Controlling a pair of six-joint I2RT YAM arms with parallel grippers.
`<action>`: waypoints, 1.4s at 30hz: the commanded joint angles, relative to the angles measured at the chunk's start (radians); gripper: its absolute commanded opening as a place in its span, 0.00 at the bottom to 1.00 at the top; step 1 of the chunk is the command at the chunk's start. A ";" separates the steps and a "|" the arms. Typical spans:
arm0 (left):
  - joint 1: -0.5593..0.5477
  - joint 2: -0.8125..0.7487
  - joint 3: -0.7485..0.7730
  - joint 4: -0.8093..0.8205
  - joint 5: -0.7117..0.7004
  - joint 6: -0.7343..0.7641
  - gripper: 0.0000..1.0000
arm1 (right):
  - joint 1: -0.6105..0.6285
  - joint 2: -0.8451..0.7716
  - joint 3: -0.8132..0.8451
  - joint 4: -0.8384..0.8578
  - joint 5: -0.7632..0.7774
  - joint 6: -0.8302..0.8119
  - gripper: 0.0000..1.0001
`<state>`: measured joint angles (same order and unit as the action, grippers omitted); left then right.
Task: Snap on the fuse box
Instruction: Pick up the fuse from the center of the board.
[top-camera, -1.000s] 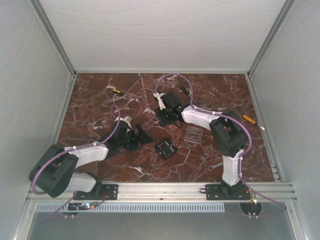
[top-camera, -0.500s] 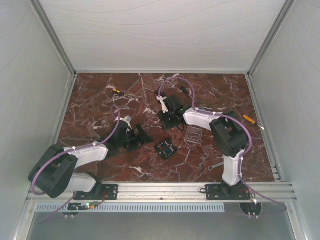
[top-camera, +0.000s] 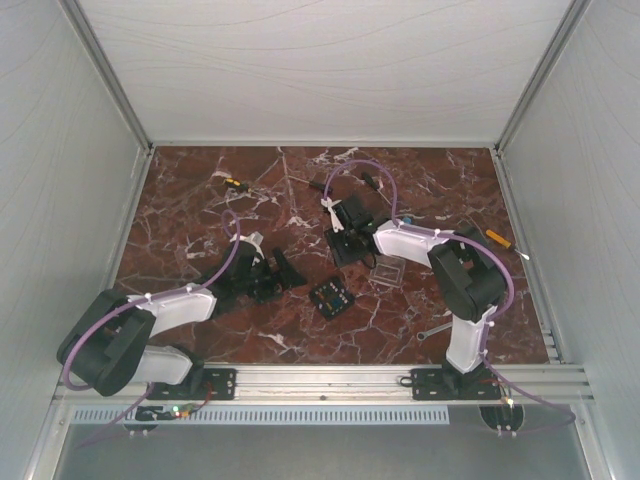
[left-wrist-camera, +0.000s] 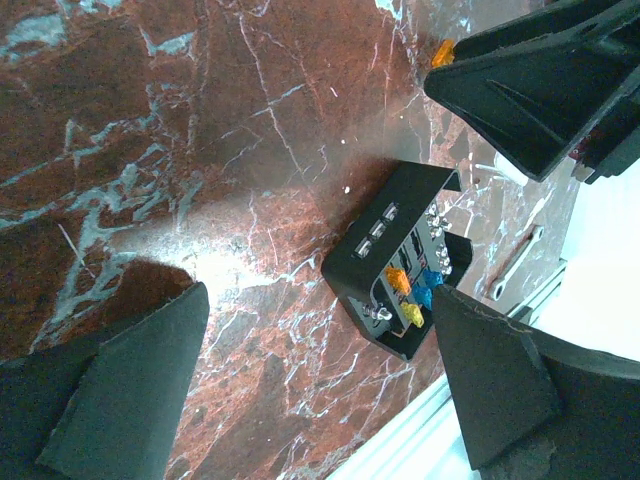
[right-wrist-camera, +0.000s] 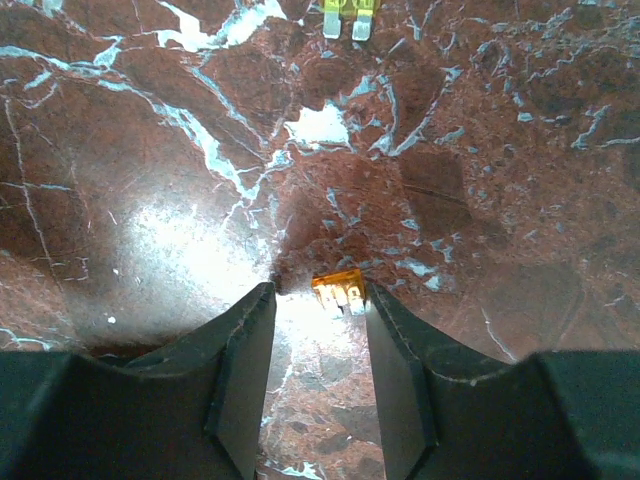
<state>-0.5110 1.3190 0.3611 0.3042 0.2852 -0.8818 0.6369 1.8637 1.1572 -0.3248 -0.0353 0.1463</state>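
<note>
Fingers of the right hand (right-wrist-camera: 320, 292) stand slightly parted low over the red marble surface (right-wrist-camera: 150, 150), with a small orange fuse (right-wrist-camera: 338, 293) lying between them, not clamped. The left hand (left-wrist-camera: 318, 298) gapes wide and empty. Beyond it the small black squarish plastic fuse box (left-wrist-camera: 395, 262) sits lidless, midway between the side edges and nearer the near edge. The clear square plastic lid (top-camera: 389, 271) lies just rightward.

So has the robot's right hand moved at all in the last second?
Yes. The right hand has slid nearer the camera and rightward, closing on the small orange fuse.
</note>
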 joint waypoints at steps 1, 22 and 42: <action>0.003 -0.014 0.021 0.026 0.014 0.010 0.93 | 0.013 0.005 0.004 -0.091 0.055 -0.019 0.38; 0.003 -0.010 0.024 0.026 0.017 0.015 1.00 | 0.058 0.140 0.169 -0.215 0.135 -0.128 0.26; -0.007 -0.073 0.010 0.127 0.042 0.036 0.95 | 0.035 -0.013 0.135 -0.196 0.112 -0.016 0.10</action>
<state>-0.5114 1.2995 0.3607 0.3336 0.3187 -0.8669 0.6777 1.9469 1.3140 -0.5163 0.0837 0.0731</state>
